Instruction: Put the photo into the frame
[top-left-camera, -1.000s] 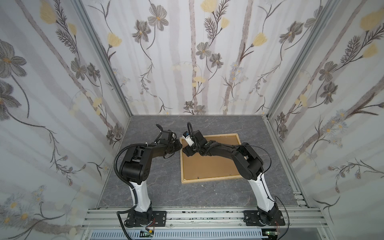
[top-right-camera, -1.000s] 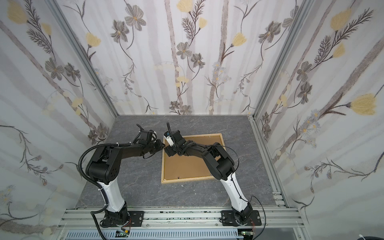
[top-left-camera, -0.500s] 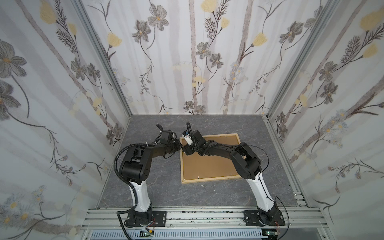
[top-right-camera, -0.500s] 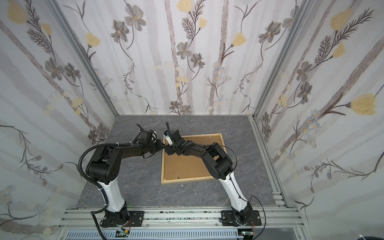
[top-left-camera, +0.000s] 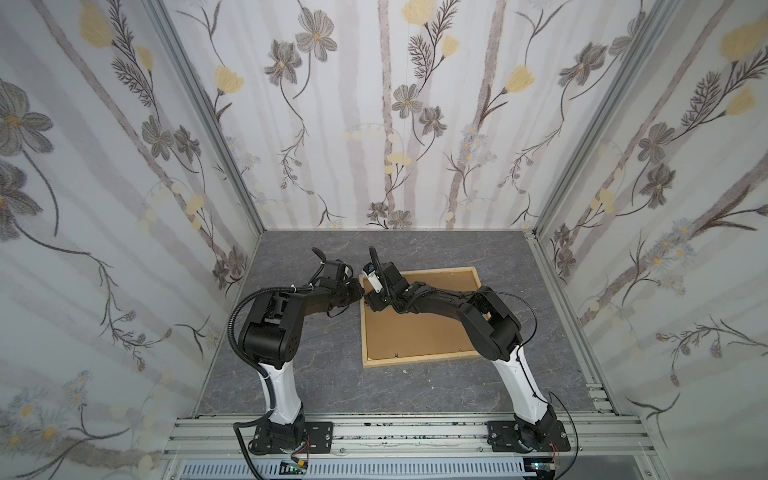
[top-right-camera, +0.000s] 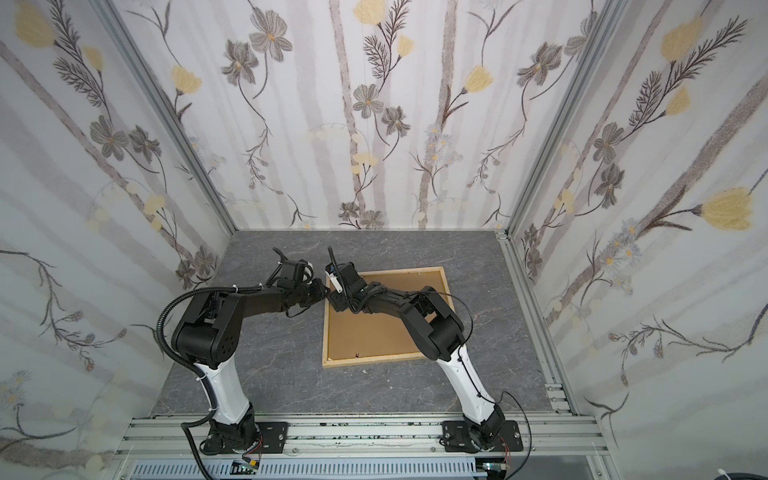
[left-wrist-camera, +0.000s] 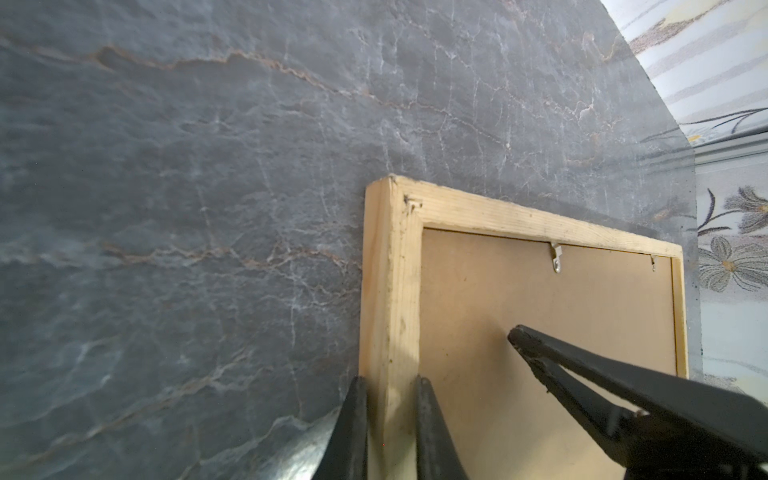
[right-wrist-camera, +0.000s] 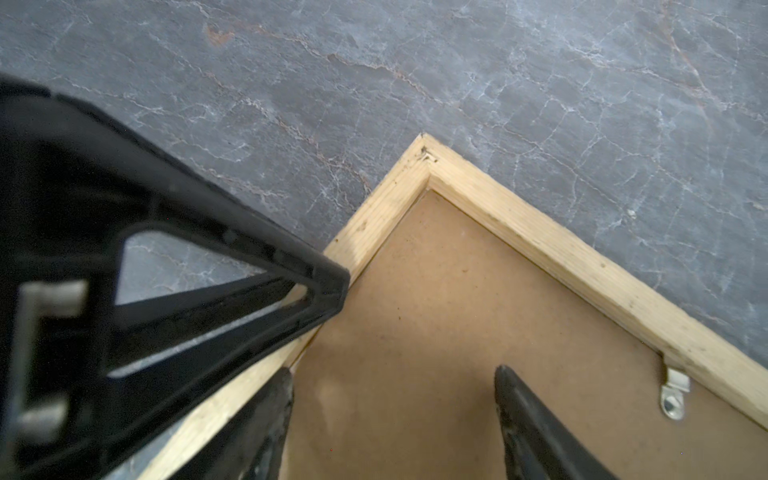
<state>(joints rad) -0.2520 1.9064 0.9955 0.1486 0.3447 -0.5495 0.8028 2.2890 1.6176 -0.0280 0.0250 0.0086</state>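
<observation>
The frame (top-left-camera: 419, 358) of light wood strips lies back side up on the grey table, shown in both top views (top-right-camera: 374, 358). A brown backing panel (top-left-camera: 415, 332) fills it. The photo is hidden. My left gripper (left-wrist-camera: 390, 380) is shut on the frame's left strip (left-wrist-camera: 392, 291) close to the far left corner, one finger outside it and one inside. My right gripper (right-wrist-camera: 392, 374) stands open just above the backing panel (right-wrist-camera: 457, 299) at that same corner, holding nothing. Both grippers nearly meet there (top-left-camera: 360, 293) (top-left-camera: 372, 301).
Small metal tabs (left-wrist-camera: 556, 257) (right-wrist-camera: 674, 395) stick out from the far strip over the backing panel. Flowered walls close the table on three sides. Bare grey tabletop (top-left-camera: 291, 374) lies left of and in front of the frame.
</observation>
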